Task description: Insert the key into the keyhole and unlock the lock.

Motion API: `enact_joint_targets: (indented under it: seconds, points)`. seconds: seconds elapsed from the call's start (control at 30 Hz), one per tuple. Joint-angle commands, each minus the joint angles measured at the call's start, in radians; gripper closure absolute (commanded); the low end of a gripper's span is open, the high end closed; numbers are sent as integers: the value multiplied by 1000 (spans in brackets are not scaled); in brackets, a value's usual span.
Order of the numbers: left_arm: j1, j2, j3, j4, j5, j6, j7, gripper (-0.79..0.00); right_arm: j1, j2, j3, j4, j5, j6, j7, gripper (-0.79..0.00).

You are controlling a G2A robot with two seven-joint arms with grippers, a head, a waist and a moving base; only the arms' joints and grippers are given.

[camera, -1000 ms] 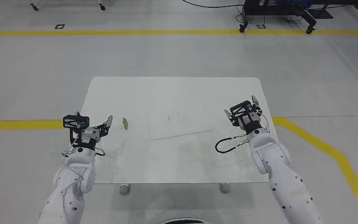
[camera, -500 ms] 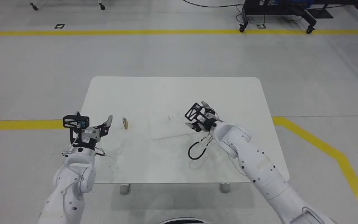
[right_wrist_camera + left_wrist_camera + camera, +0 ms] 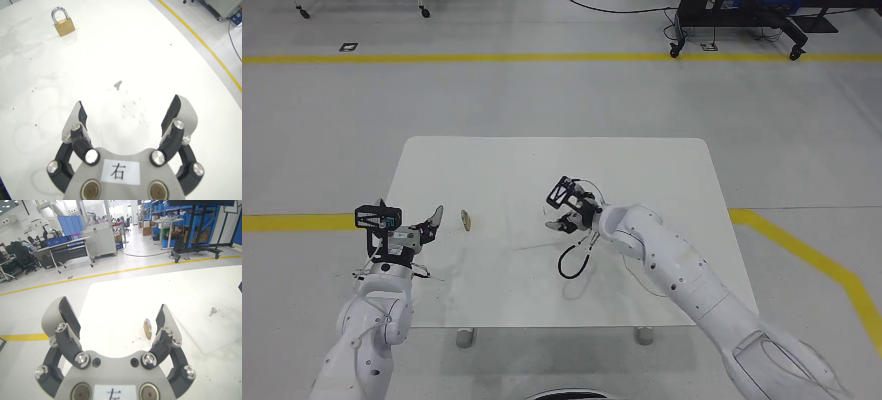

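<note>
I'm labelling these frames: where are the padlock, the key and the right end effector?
padlock (image 3: 64,28), right wrist view, brass body.
key (image 3: 118,84), right wrist view, round head.
right end effector (image 3: 128,100), right wrist view, midway between fingertips.

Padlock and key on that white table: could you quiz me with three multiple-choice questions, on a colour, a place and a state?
1. What colour is the padlock body? A. Black. B. Brass gold. C. Red.
2. Where is the key? A. On the table, ahead of the right fingers. B. In the padlock's keyhole. C. On the floor.
3. How are the left fingers? A. Shut on the key. B. Shut on the padlock. C. Open, holding nothing.
Answers: 1 B: its body is plainly gold. 2 A: it lies bare on the table in the right wrist view. 3 C: a wide gap shows between them.
</note>
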Motion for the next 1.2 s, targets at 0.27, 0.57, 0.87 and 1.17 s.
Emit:
enact_joint_targets:
  seconds: [0.27,0.57,0.87,1.17]
  points:
    - [0,0,0,0,0,0,0,-785,118,-71,-84,223,178,-76,-24,-656]
    - [0,0,0,0,0,0,0,-785,186,-131,-137,349,242,-22,-21,-342]
    - [0,0,0,0,0,0,0,-785,210,-165,-148,428,285,17,-32,0]
    - [0,0,0,0,0,0,0,-785,145,-133,-90,283,167,193,-110,0]
